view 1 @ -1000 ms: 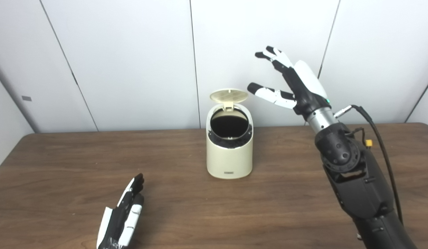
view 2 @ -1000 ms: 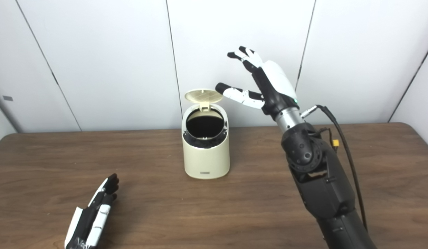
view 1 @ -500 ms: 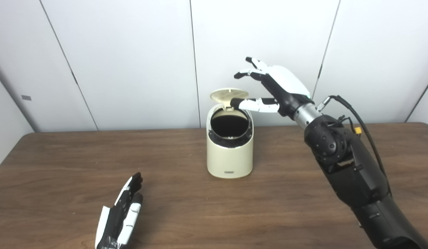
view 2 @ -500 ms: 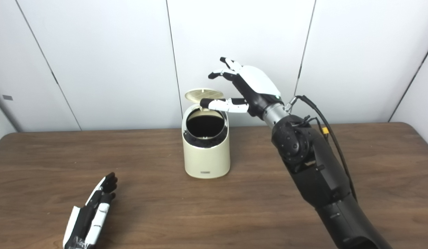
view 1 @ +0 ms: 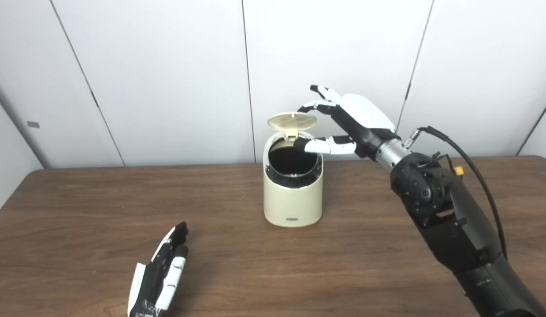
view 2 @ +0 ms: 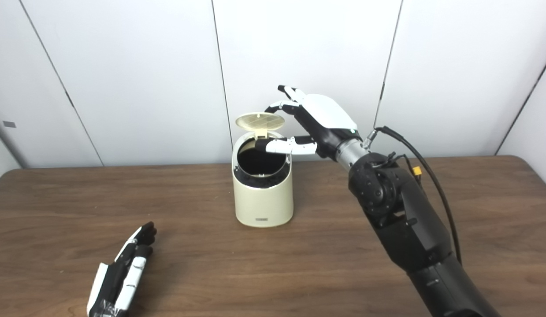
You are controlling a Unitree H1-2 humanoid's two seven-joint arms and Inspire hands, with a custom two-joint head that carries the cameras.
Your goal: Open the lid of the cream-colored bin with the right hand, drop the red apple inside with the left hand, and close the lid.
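Note:
The cream-colored bin (view 1: 293, 193) stands mid-table with its round lid (view 1: 292, 120) tipped up at the back, showing a dark inside. My right hand (view 1: 343, 123) is open beside the lid's right edge: its fingers (view 1: 314, 105) curl just above and behind the lid, and the thumb reaches over the bin's mouth. I cannot tell whether they touch the lid. My left hand (view 1: 160, 275) is held open and on its side above the table at the front left, holding nothing. No red apple is in sight; the bin's inside is too dark to read.
The brown wooden table (view 1: 79, 211) spreads wide around the bin. White wall panels (view 1: 167, 66) stand close behind the table's back edge. My right forearm (view 1: 449, 220) with its black cable crosses the right side of the table.
My right hand has swung down and left from high above the table to the raised lid, fingers curling over it. The lid stays up. The left hand has barely shifted.

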